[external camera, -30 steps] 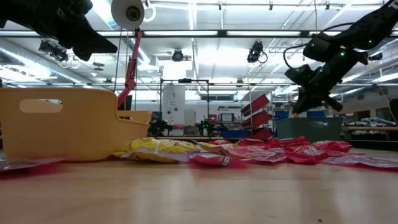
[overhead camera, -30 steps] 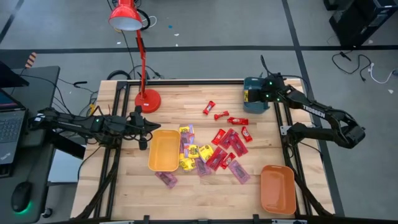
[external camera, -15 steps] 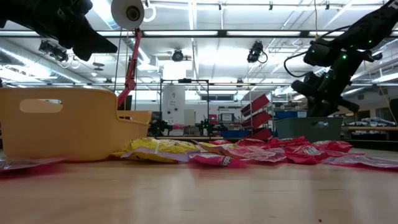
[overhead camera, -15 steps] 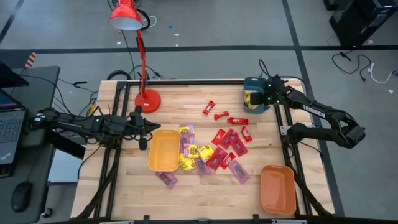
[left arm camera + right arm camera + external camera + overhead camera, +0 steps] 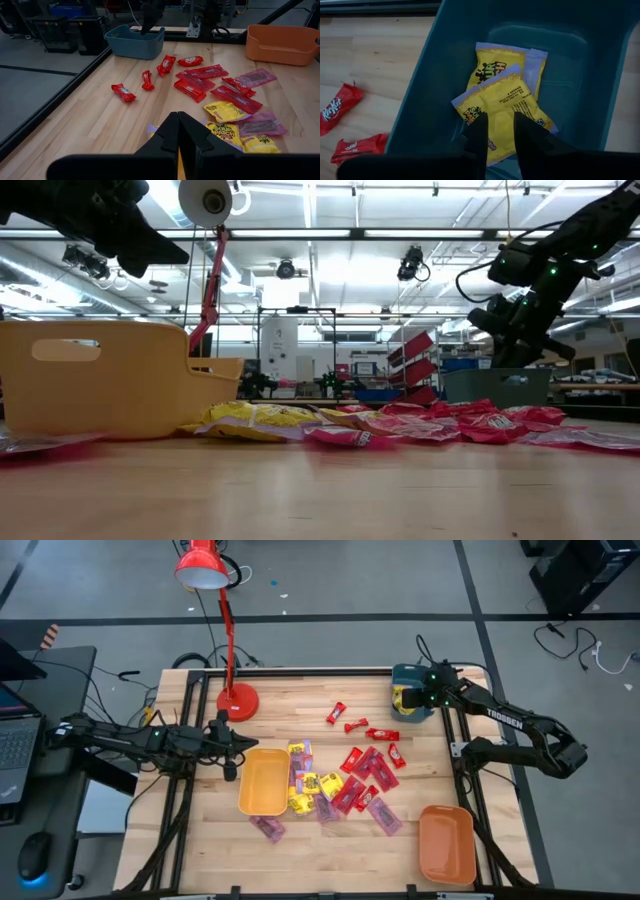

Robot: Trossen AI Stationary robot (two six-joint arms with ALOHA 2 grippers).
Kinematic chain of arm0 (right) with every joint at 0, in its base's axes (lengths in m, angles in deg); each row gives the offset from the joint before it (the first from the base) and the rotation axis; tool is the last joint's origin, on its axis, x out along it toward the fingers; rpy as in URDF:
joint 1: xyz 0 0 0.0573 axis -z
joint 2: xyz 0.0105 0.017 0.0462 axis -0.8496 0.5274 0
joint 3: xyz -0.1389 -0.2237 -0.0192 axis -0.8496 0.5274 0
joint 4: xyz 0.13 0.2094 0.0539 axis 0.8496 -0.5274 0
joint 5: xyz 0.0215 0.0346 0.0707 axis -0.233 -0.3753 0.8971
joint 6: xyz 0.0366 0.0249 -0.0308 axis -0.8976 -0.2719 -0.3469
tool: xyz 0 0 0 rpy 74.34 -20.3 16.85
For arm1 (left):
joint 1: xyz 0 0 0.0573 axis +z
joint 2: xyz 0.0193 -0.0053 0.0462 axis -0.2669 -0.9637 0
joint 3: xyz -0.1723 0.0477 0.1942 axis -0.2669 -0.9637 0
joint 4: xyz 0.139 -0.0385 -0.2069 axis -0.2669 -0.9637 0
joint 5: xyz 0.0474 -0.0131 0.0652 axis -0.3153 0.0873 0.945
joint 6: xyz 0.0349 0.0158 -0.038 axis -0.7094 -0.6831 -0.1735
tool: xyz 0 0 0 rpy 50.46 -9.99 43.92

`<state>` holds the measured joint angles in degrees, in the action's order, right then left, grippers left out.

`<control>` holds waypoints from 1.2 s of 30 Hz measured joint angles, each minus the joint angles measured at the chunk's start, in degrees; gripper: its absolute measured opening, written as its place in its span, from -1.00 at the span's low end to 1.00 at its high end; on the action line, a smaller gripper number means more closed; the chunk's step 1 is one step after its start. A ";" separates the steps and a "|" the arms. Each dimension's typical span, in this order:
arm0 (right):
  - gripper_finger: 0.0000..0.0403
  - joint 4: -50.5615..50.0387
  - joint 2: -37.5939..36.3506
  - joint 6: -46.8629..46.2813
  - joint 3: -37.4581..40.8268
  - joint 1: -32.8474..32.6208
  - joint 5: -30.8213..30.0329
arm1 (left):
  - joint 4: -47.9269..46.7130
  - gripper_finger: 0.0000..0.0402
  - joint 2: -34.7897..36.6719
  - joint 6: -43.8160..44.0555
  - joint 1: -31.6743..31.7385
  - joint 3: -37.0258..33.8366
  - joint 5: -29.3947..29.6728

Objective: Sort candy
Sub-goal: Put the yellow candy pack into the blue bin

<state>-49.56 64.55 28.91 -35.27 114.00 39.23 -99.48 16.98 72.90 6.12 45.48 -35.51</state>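
Right gripper (image 5: 496,131): fingers parted, empty, just above two yellow packets (image 5: 506,102) in the teal tray (image 5: 445,75). Left gripper (image 5: 178,131): fingers closed, empty.

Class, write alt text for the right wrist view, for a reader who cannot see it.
Two yellow candy packets lie overlapping inside a teal tray, with the right gripper open just above them. Beside the tray, red wrapped candies rest on the wooden table.
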 joint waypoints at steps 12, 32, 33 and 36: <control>-0.62 0.02 -2.00 1.67 -5.90 -2.61 -0.06 | 0.00 -0.96 0.02 0.11 0.00 0.00 0.00; -0.62 0.01 -2.40 6.75 -19.90 -30.71 -10.53 | 0.00 -0.96 0.00 0.17 0.00 0.00 0.00; -0.62 0.15 -2.43 7.45 -19.99 -32.23 -10.57 | -0.01 -0.96 0.01 0.18 0.00 0.00 0.00; -0.62 0.30 -2.40 8.16 -20.00 -36.61 -10.57 | 0.00 -0.96 0.01 0.20 0.00 0.00 0.00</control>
<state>-49.26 62.14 37.07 -55.27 77.39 28.66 -99.48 16.99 73.10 6.12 45.48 -35.51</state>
